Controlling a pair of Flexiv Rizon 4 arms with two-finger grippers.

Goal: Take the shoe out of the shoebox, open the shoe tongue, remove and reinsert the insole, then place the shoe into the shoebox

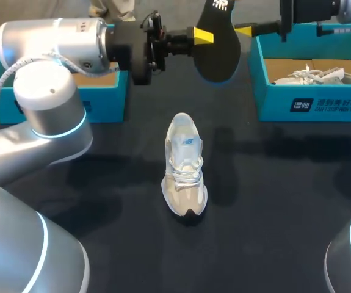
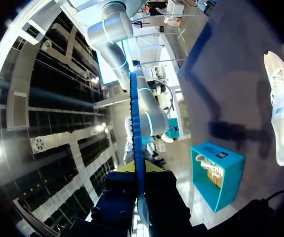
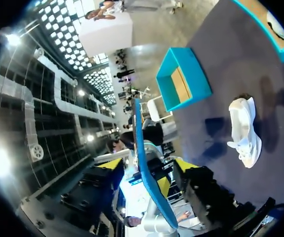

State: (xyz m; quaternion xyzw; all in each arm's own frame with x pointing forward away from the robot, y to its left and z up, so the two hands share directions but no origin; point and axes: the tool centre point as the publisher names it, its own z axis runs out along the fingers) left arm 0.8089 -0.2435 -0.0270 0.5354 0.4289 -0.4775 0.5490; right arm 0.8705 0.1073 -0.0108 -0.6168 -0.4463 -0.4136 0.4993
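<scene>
While the white and beige shoe sits upright on its sole mid-table, laces up, toe end apparently toward the near side, neither gripper touches it. It is out of both boxes, well apart from them. Same shoe shows in the left wrist view and the right wrist view, alone on the dark top.

Farther back, left: blue shoebox, open top, partly behind the left arm. Farther back, right: second blue shoebox with another white shoe lying inside.

Far middle, raised above the table: the insole, dark face toward the head camera, between the two grippers. Left gripper comes in from the left and pinches the insole's left edge; in its wrist view the insole runs edge-on as a thin blue strip straight between the closed-in fingers. Right gripper is at the insole's right edge; in its wrist view the fingers stand wide apart with the insole between them, gaps on both sides, so not gripping.
</scene>
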